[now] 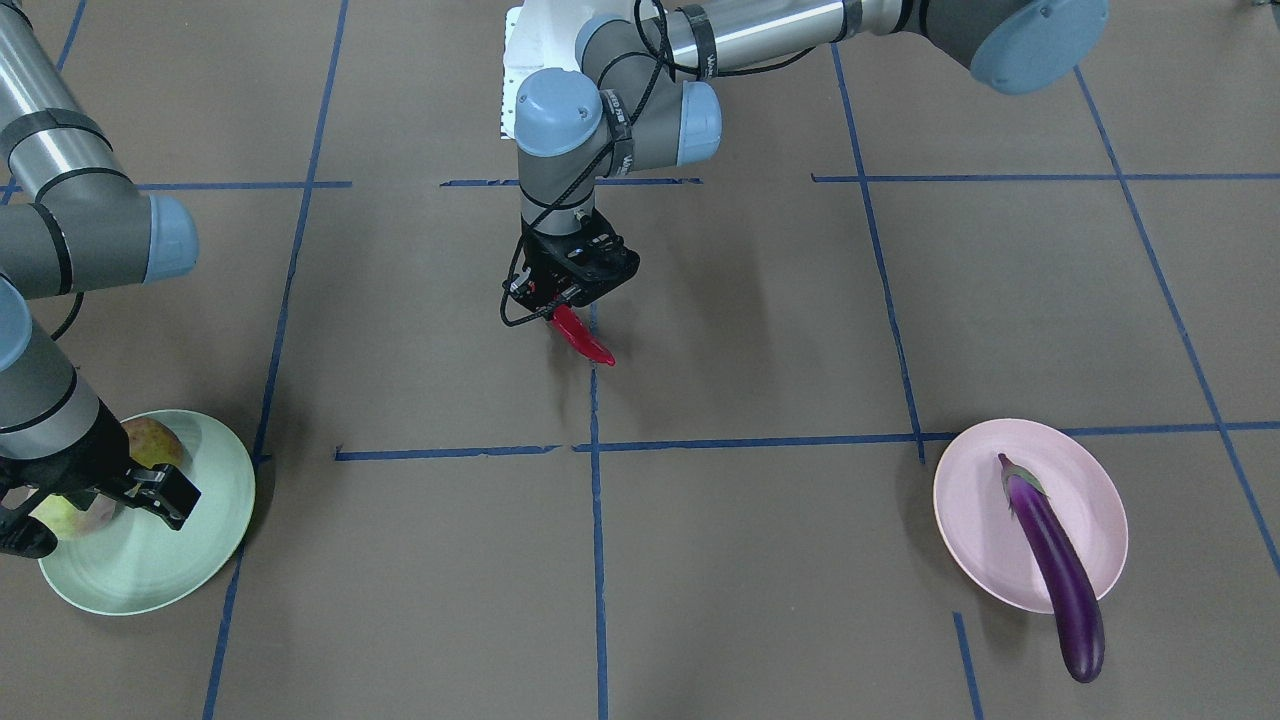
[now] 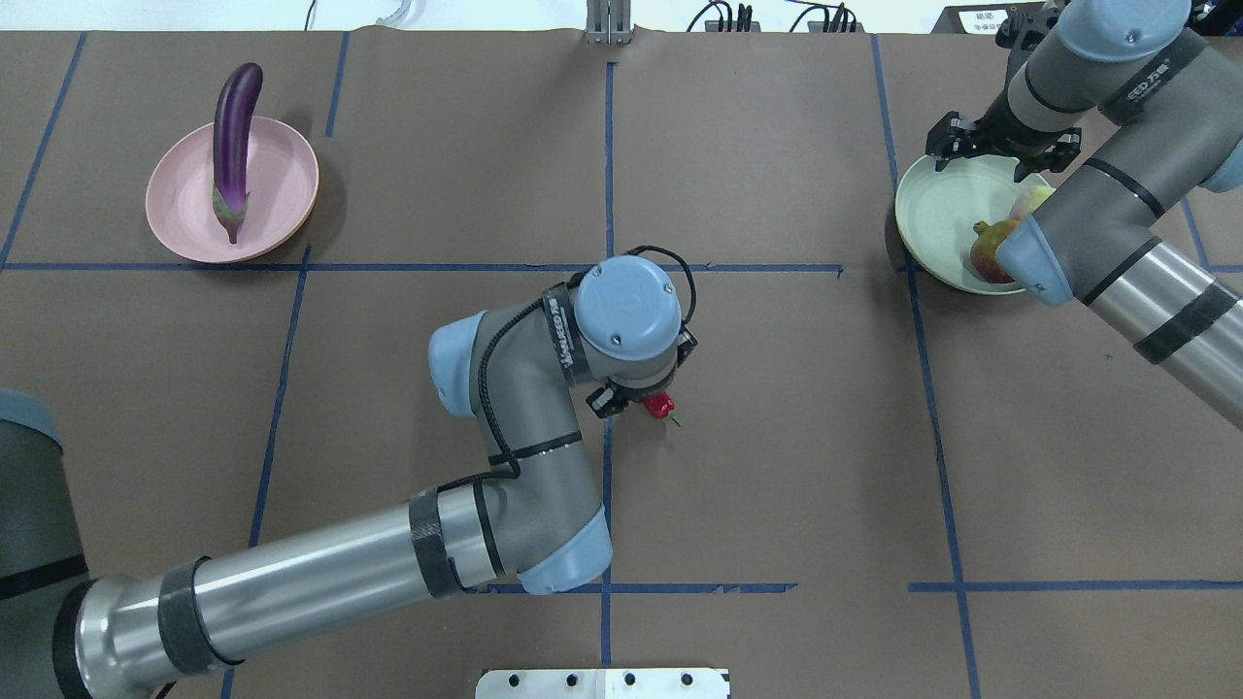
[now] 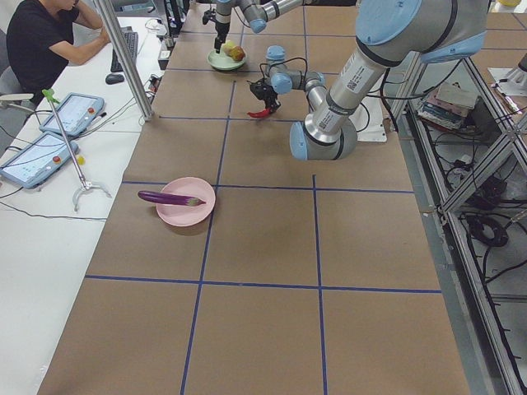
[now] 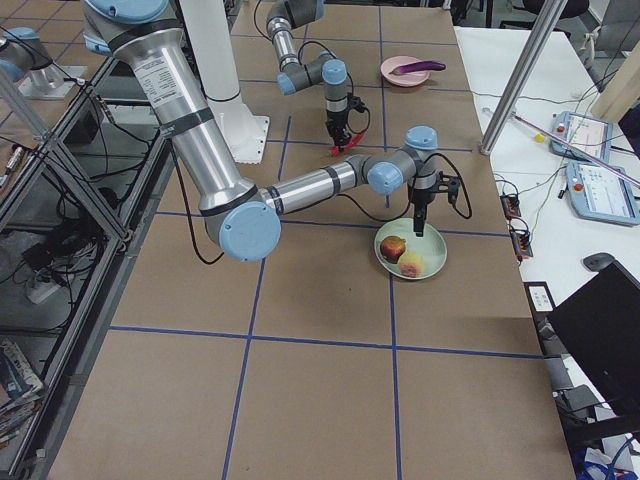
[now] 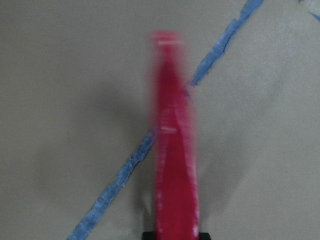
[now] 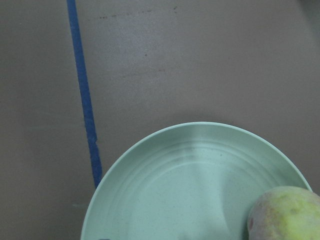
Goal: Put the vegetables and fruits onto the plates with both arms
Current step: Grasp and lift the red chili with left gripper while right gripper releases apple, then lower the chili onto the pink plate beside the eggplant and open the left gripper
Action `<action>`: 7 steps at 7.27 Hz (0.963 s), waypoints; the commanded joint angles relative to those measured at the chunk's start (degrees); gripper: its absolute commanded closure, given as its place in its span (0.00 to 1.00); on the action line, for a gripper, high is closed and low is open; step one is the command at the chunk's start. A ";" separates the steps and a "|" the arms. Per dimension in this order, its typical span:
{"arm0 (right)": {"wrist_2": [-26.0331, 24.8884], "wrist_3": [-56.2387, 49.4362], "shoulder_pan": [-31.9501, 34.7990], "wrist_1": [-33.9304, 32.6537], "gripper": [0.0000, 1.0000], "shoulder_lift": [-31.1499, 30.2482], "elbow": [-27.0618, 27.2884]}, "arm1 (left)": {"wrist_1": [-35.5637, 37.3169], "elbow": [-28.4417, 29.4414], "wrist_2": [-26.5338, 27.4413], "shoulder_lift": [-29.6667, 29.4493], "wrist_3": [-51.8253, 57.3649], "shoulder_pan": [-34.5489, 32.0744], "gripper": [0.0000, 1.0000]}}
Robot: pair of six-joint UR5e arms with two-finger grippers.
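Observation:
My left gripper (image 2: pixel 641 400) is shut on the red chili pepper (image 1: pixel 582 338) and holds it just above the middle of the table. The chili runs straight up from the bottom edge in the left wrist view (image 5: pixel 172 165). The purple eggplant (image 1: pixel 1055 560) lies across the pink plate (image 1: pixel 975 520), with its thick end over the rim. The pomegranate (image 2: pixel 986 254) and the peach (image 2: pixel 1029 201) lie on the mint green plate (image 2: pixel 932 209). My right gripper (image 2: pixel 1000 146) is open and empty above that plate's far side. The right wrist view shows the plate (image 6: pixel 190 190) and the peach (image 6: pixel 285 215).
The brown table top carries a grid of blue tape lines (image 1: pixel 596 520). The white base block (image 2: pixel 602 682) sits at the near edge. An operator (image 3: pixel 45 41) sits at a side desk with tablets, beyond the table's far edge.

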 commanded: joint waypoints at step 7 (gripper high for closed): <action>9.12 3.30 1.67 -0.64 0.00 -8.51 15.35 | -7.99 6.96 -10.95 18.38 74.10 -33.37 0.99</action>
